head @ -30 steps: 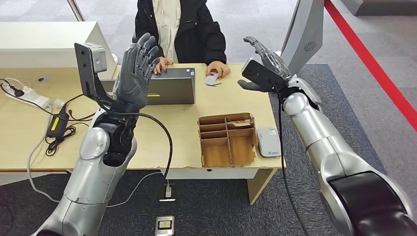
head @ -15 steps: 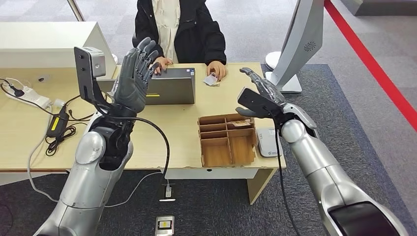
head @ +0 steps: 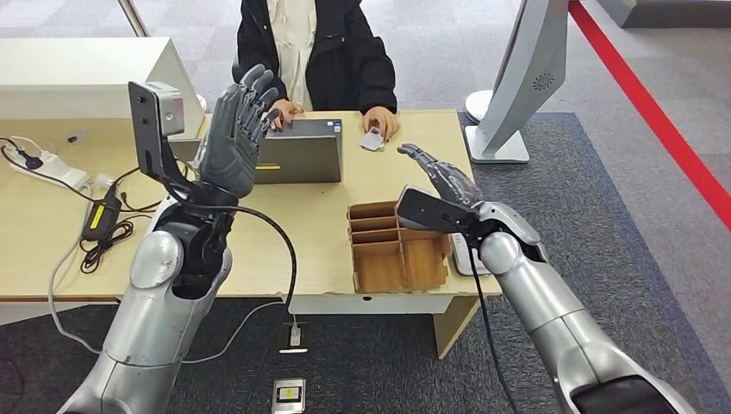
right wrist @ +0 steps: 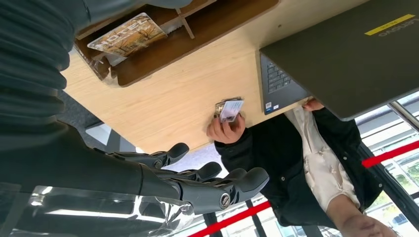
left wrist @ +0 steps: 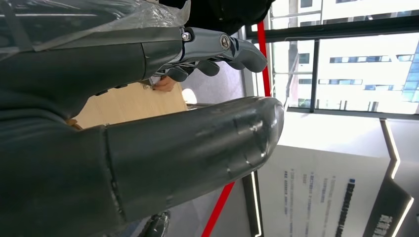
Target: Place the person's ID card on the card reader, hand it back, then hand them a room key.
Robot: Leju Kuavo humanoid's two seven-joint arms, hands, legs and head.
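The right hand (head: 435,177) is reaching out over the counter (head: 52,250) with its fingers spread and nothing in it, hovering just beyond the far edge of the wooden organizer (head: 398,244) and aiming toward the person (head: 315,43) seated on the far side. The ID card (head: 371,139) is lying in that person's hand (head: 380,123) at the counter's far edge, held up slightly beside the laptop (head: 299,155); the right wrist view is showing it pinched between their fingers, well apart from the robot's fingers (right wrist: 217,185). The left hand (head: 235,129) is standing raised and upright near the laptop, fingers apart, holding nothing. The card reader (head: 470,250) is sitting on the near right of the counter, partly hidden by the right forearm, and a room key (right wrist: 129,35) printed with a hotel picture is lying in a far compartment of the organizer. By the look of it, the first step is in hand: taking the ID card, with nothing yet done. The next move is likely calling for the right hand to travel further toward the person, meet the card edge-on and close on it firmly without catching their fingers, then swing back to the reader.
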